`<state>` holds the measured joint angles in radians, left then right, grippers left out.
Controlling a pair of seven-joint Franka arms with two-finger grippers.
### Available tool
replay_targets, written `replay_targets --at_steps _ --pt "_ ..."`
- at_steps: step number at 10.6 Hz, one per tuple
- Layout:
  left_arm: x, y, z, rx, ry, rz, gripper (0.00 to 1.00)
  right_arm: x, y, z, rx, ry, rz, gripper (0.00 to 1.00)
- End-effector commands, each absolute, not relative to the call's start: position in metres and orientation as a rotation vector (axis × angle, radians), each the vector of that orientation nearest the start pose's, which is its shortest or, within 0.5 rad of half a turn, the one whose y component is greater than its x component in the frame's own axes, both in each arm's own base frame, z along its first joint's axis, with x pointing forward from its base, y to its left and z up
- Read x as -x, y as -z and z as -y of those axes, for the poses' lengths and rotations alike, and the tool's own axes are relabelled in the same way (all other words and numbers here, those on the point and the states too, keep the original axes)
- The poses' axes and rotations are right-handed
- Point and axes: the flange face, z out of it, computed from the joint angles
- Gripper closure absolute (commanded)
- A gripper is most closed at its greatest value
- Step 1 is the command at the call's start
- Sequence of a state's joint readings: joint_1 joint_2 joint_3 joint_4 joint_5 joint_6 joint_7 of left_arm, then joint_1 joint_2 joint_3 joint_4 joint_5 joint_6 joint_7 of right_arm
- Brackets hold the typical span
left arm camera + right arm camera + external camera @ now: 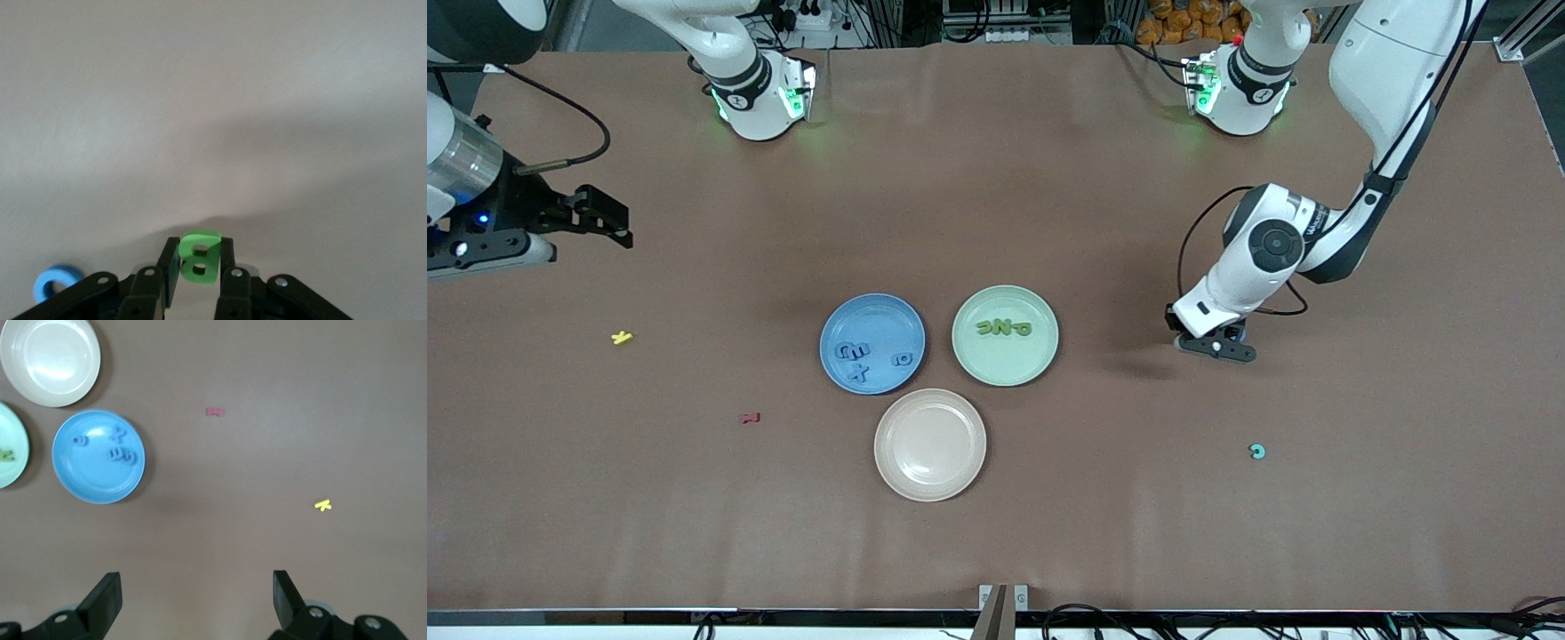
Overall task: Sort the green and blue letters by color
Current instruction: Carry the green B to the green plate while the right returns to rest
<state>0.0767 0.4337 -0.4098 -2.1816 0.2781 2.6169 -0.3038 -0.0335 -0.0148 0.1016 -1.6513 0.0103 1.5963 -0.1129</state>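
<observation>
Left wrist view shows the left hand (200,267) closed on a green letter B (199,259), pinched upright between the two fingers (168,270) with the tabletop (267,100) just beneath it. Gripped by its side edges, the piece probably cannot slip sideways on the way to its plate. A blue ring-shaped letter (57,283) lies on the tabletop close beside that hand; in the front view it sits well apart from the plates, toward the left arm's end.

The sorting is far along, judging by the plates. The blue plate (845,316) holds several blue letters (855,357), and the green plate (1040,356) just beside it holds a row of green letters (1005,327) — each color grouped in the dish that matches it. A beige plate (930,444), nearer the camera and touching neither, holds nothing. The yellow letter (622,337) and the dark red letter (750,417) lie toward the right arm's end, outside the sort.

The left arm bends down from its base, wrist tipped so the hand points at the tabletop, low, beside the green plate. The right hand (197,597) waits with its fingers spread wide and holding nothing — up over the right arm's end of the tabletop.
</observation>
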Motion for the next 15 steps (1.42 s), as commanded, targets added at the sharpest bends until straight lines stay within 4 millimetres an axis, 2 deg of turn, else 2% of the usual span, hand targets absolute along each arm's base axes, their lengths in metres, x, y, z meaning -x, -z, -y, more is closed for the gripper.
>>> replay_targets --at_steps 1,2,3,5,6,7,8,9,10,11,12,13,14,15 --pt "-0.555 -0.255 0.259 3.214 0.114 -0.384 1.00 -0.524 -0.626 -0.039 3.077 -0.340 0.291 0.00" --pt "-0.552 -0.265 0.283 3.253 0.122 -0.371 1.00 -0.504 -0.633 -0.048 3.055 -0.492 0.283 0.00" --pt "-0.553 -0.275 0.301 3.289 0.135 -0.346 1.00 -0.491 -0.653 -0.052 3.042 -0.533 0.213 0.00" --pt "-0.556 -0.282 0.355 3.356 0.153 -0.290 1.00 -0.475 -0.697 -0.045 3.012 -0.491 0.040 0.00" --pt "-0.561 -0.274 0.397 3.407 0.144 -0.247 1.00 -0.470 -0.710 -0.044 3.009 -0.439 0.049 0.00" --pt "-0.555 -0.273 0.442 3.446 0.140 -0.173 1.00 -0.481 -0.704 -0.064 3.018 -0.382 0.102 0.00" --pt "-0.552 -0.270 0.469 3.463 0.139 -0.061 1.00 -0.488 -0.694 -0.099 3.065 -0.339 0.164 0.00" --pt "-0.547 -0.264 0.490 3.462 0.147 -0.019 0.99 -0.489 -0.703 -0.100 3.166 -0.248 0.073 0.00" --pt "-0.551 -0.253 0.496 3.446 0.170 0.000 0.84 -0.495 -0.703 -0.103 3.135 -0.215 0.086 0.00" --pt "-0.552 -0.246 0.504 3.442 0.190 -0.012 0.68 -0.500 -0.687 -0.110 3.119 -0.266 0.100 0.00" --pt "-0.550 -0.246 0.510 3.451 0.215 -0.026 0.01 -0.494 -0.686 -0.122 3.115 -0.289 0.136 0.00" --pt "-0.550 -0.252 0.512 3.456 0.241 -0.007 0.00 -0.486 -0.676 -0.134 3.109 -0.397 0.188 0.00" --pt "-0.560 -0.283 0.503 3.457 0.306 0.067 0.00 -0.470 -0.669 -0.155 3.111 -0.507 0.256 0.00" --pt "-0.573 -0.316 0.486 3.448 0.368 0.107 0.00 -0.458 -0.674 -0.174 3.119 -0.508 0.311 0.00"
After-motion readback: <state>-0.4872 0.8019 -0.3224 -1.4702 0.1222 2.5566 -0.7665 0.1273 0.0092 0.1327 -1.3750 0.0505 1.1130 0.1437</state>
